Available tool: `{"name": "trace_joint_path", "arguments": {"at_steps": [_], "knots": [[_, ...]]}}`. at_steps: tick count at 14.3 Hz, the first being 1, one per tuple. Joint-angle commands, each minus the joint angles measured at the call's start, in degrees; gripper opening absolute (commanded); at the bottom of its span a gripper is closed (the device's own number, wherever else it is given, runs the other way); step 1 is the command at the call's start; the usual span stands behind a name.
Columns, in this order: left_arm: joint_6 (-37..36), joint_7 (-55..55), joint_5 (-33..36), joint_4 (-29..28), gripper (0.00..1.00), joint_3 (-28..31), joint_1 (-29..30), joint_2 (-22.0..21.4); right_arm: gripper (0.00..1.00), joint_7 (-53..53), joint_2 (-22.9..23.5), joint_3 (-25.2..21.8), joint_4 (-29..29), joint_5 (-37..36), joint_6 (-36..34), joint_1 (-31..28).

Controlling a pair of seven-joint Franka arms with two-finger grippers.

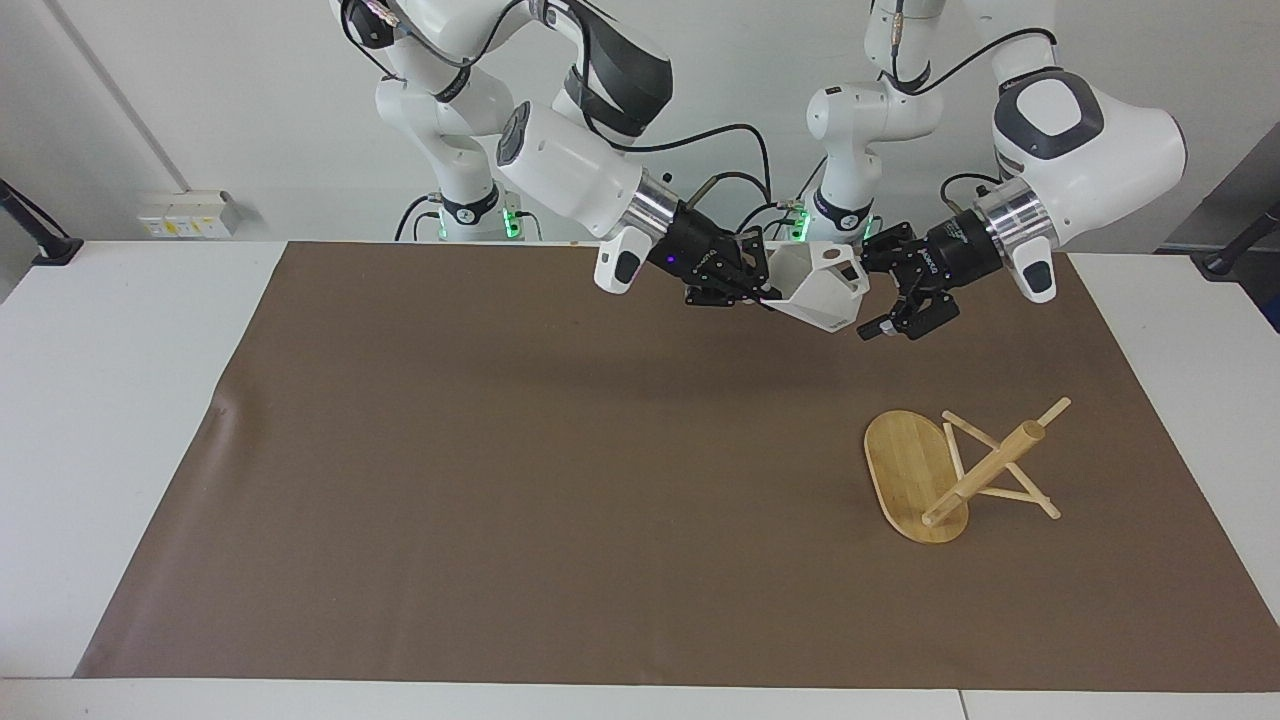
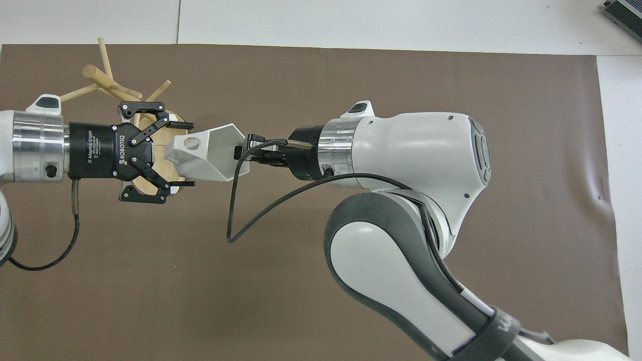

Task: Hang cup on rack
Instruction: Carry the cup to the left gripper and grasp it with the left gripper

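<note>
The white faceted cup [image 1: 822,290] is held in the air, on its side, over the mat's edge nearest the robots. My right gripper [image 1: 762,284] is shut on its rim; in the overhead view [image 2: 246,148] it grips the cup [image 2: 210,161] at its open end. My left gripper [image 1: 870,296] is open, and its fingers straddle the cup's handle end [image 2: 184,153]. I cannot tell whether they touch it. The bamboo rack [image 1: 935,470] stands upright on the mat toward the left arm's end. The left gripper partly covers the rack [image 2: 103,79] in the overhead view.
A brown mat [image 1: 500,450] covers most of the white table [image 1: 120,400]. A black cable [image 2: 235,210] hangs in a loop under the right wrist.
</note>
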Motion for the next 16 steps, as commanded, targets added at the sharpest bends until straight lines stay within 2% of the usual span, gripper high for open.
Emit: {"name": "trace_joint_path", "arguments": {"at_steps": [1, 5, 6, 8, 9, 10, 13, 16], "knots": [[2.62, -0.67, -0.28, -1.81, 1.0, 0.51, -1.76, -0.72, 0.0, 0.98, -0.01, 0.96, -0.01, 0.62, -0.5, -0.78], [3.24, -0.49, 0.25, -1.99, 0.98, 0.51, -2.91, -0.8, 0.0, 1.07, -0.01, 0.96, -0.01, 0.62, -0.5, -0.78], [3.07, -0.58, 0.25, -1.99, 0.86, 0.51, -2.91, -0.8, 0.0, 1.33, -0.01, 0.96, -0.01, 0.54, -0.5, -0.78], [2.45, -0.5, 0.25, -1.99, 0.33, 0.6, -2.39, -0.89, 0.0, 1.34, -0.01, 0.96, -0.01, 0.62, -0.5, -0.78], [2.36, -0.49, 0.25, -1.99, 0.12, 0.6, -2.3, -0.98, 0.0, 1.34, -0.01, 0.96, -0.01, 0.62, -0.5, -0.78], [2.36, -0.32, 0.33, -1.99, 0.0, 0.6, -2.21, -0.98, 0.0, 1.42, -0.01, 0.96, -0.01, 0.62, -0.5, -0.78], [2.27, -0.06, 1.48, -1.72, 0.0, 0.95, -2.03, -1.24, 0.01, 2.57, -0.01, 0.96, -0.01, 0.62, -0.5, -0.79], [1.4, 0.03, 1.48, -1.9, 0.0, 1.21, -0.71, -1.42, 0.25, 2.57, -0.01, 0.87, -0.1, 0.54, -0.5, -0.87]]}}
